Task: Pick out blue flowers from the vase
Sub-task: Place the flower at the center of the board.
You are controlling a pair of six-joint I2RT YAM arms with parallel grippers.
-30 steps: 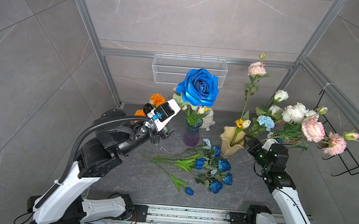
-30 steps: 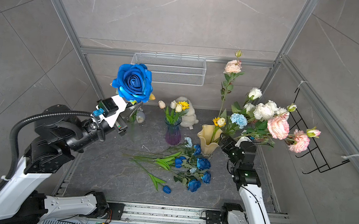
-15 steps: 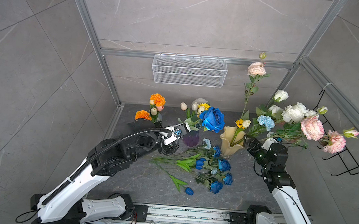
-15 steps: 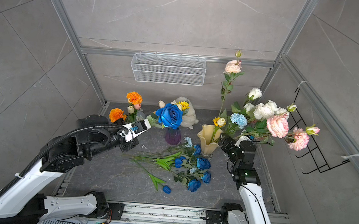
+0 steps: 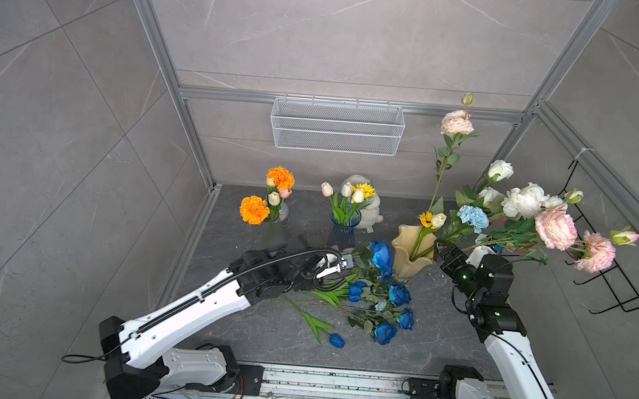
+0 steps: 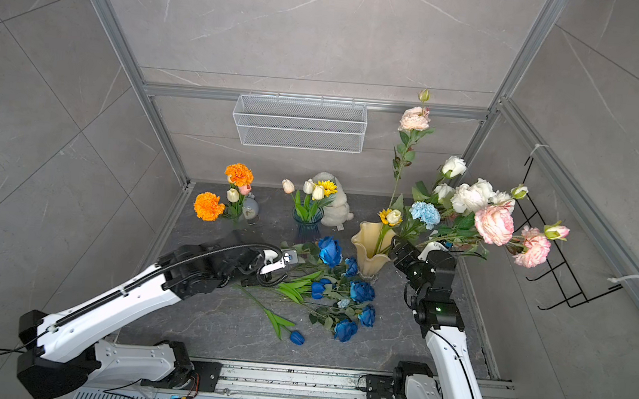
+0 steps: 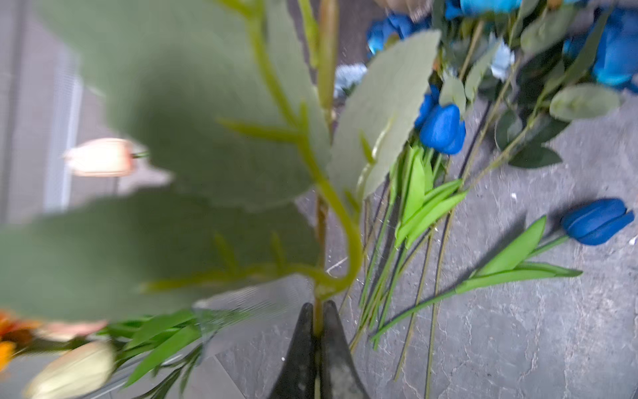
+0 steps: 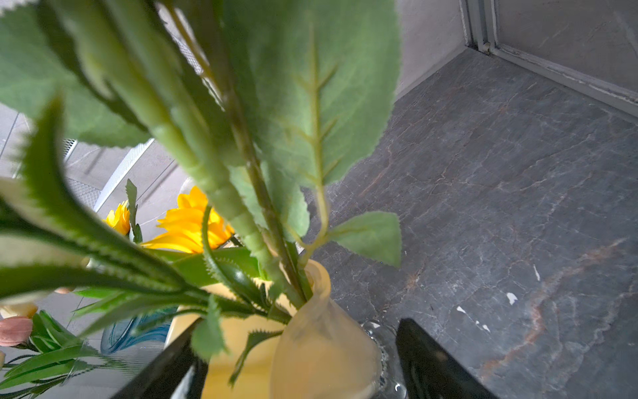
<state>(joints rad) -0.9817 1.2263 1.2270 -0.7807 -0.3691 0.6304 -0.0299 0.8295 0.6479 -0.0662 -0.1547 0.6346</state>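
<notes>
While clamping the blue rose [image 5: 381, 257] low on its stem [image 7: 321, 228], w/ L gripper [image 7: 318, 323] shut tight on it, holds bloom just beside the yellow vase [image 5: 411, 256] and over the pile of blue flowers [image 5: 378, 304] lying on the table [image 5: 260, 336]. Looks like the set-down step; prob. most of task done, judging by pile size. Leaves one pale-blue carnation [image 5: 473, 219] in the yellow vase, among white & pink blooms. Brackets that vase w/ R gripper [image 8: 298, 324]: jaws wide apart, one either side of vase body; can't tell if touching.

Risks from here:
- Could knock vase by swinging rose head into rim on release, bloom being v. near it.
- Could snag on opening: broad leaves [image 7: 207, 145] crowding the jaws in L wrist view, risking stem hang-up instead of a clean drop.
- Could rake pile on retreat & scatter stems, e.g. the loose blue tulip [image 5: 337, 341] nearer the front.
- Could tip vase during carnation pull, w/ tall stems leaning hard to robot's R, top-heavy, & parted jaws giving no firm hold.
- Could grab wrong stem there, carnation stem being hidden among others at the neck.

Prob. safe, being well apart: blue glass vase [image 5: 343, 227], orange marigolds [image 5: 254, 210].
</notes>
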